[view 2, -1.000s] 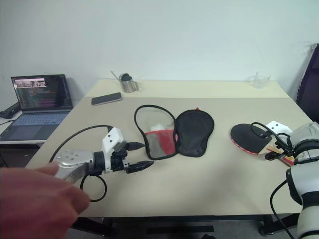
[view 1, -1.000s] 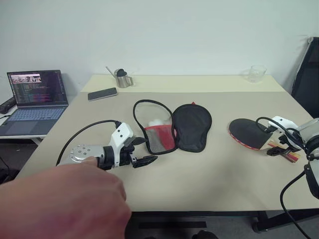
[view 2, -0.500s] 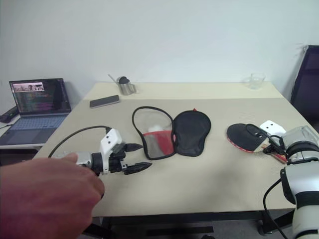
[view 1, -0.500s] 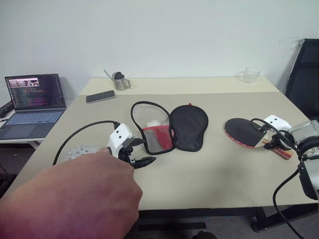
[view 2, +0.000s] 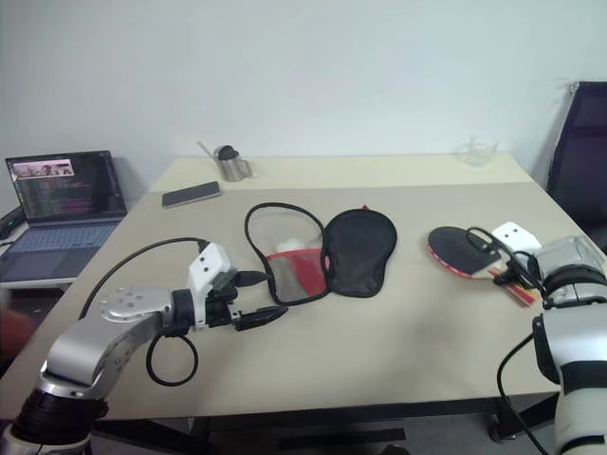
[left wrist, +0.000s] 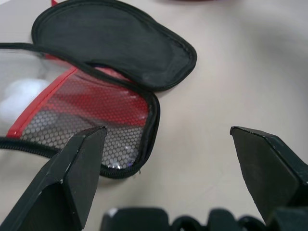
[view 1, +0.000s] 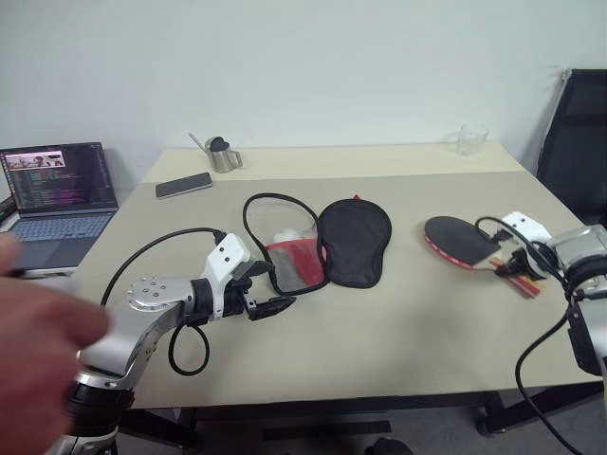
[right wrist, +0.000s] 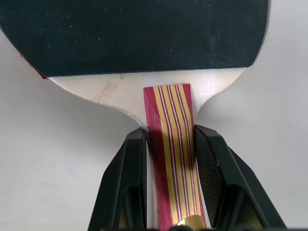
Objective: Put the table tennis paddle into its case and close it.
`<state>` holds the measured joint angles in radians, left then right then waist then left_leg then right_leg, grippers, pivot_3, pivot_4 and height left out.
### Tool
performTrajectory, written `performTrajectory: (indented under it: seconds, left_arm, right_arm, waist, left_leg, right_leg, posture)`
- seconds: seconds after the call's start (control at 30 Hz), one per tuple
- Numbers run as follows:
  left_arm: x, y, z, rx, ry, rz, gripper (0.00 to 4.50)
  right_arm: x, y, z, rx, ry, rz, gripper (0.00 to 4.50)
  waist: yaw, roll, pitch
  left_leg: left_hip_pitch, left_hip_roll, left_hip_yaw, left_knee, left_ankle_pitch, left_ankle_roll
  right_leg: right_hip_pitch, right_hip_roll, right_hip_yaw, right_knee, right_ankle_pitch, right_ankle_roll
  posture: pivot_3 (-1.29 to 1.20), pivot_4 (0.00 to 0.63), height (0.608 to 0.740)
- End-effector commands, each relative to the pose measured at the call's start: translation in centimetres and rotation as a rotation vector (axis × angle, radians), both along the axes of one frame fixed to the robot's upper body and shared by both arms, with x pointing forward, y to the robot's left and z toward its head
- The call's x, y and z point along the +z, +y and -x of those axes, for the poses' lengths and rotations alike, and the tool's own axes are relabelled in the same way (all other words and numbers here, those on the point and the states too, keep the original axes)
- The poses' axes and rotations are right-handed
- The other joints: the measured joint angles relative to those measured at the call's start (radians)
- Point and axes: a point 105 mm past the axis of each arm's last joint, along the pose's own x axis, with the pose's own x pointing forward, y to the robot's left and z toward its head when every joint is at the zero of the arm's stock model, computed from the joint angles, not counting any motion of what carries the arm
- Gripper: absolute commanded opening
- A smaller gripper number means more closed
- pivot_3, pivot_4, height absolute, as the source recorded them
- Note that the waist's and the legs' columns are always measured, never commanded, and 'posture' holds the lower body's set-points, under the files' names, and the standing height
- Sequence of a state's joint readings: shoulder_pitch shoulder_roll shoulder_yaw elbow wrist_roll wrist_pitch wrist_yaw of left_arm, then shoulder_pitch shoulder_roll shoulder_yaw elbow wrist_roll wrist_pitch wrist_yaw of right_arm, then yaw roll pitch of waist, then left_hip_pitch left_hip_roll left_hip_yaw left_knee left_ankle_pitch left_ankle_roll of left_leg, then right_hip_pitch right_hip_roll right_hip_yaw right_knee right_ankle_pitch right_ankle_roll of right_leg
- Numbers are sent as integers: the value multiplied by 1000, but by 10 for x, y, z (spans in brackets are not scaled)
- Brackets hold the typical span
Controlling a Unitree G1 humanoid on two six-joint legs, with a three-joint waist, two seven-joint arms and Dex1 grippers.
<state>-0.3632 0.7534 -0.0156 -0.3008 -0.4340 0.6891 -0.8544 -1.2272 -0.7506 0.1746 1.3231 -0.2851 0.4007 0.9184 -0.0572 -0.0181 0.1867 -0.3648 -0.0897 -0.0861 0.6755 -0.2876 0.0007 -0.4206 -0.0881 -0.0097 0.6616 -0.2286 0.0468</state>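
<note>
Now that the right pincer point(right wrist: 171, 149) has shut on the paddle point(view 1: 462, 241) handle, still resting on the counter point(view 1: 398, 313), carry to case point(view 1: 322, 242) comes next; left pincer point(view 1: 264, 287) wide open, empty, beside case.

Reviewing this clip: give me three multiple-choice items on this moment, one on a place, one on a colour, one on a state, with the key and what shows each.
1. Where does the phone lie?
A. Beside the metal jug at the table's far left
B. Inside the case
C. Under the paddle

2. What colours stripe the table tennis paddle's handle?
A. Blue and white
B. Red and yellow
C. Green and black

3. What is the right gripper doing?
A. Standing open above the case
B. Holding the glass
C. Shut on the paddle's handle

Key: 1 A, the phone is near the jug; 2 B, the right wrist view shows the stripes; 3 C, both fingers press the handle's sides.
</note>
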Motion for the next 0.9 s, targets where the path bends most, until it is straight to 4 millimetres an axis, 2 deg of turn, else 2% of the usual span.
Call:
performTrajectory:
  seconds: [0.03,0.2,0.33,0.5,0.63,0.73,0.9]
  left_arm:
    - [10,-3,-2,-14,-47,2,4500]
    - [11,-6,-4,-27,-49,4,4500]
    - [12,-7,-7,-37,-52,2,4500]
    - [12,-11,-8,-48,-54,3,4500]
    - [11,-11,-7,-50,-52,3,4500]
    - [10,-12,-7,-51,-51,4,4500]
    - [10,-12,-4,-46,-52,8,4500]
  right_arm:
    - [48,22,-16,72,-137,-58,1075]
    - [60,45,-16,138,-145,-125,1073]
    - [65,78,-14,181,-158,-214,1072]
    - [55,132,-1,261,-140,-288,1071]
    - [42,164,3,277,-133,-311,1071]
    - [32,175,-2,248,-144,-293,1071]
    - [12,176,-8,197,-141,-208,1071]
  waist:
    - [1,0,0]
    - [13,0,0]
    - [21,0,0]
    - [24,0,0]
    - [28,0,0]
    - [28,0,0]
    - [28,0,0]
  left_leg:
    - [0,0,0,0,0,0]
    - [-2,1,0,-1,-2,1]
    - [-5,1,-1,-1,-3,1]
    - [-11,1,-2,0,-3,0]
    - [-22,0,-2,3,-3,0]
    - [-22,0,-2,3,-3,0]
    - [-22,0,-2,3,-3,0]
  right_leg:
    - [0,0,0,0,0,0]
    - [-1,0,-2,-2,0,0]
    - [-3,0,-2,-4,0,0]
    - [-10,0,-2,-3,0,0]
    - [-21,0,-2,1,0,0]
    - [-21,-1,-2,0,0,0]
    - [-21,-1,-2,0,0,0]
  posture:
    - [0,150,740]
    - [0,150,740]
    - [0,150,740]
    - [0,150,740]
    - [0,150,740]
    - [0,150,740]
    - [0,150,740]
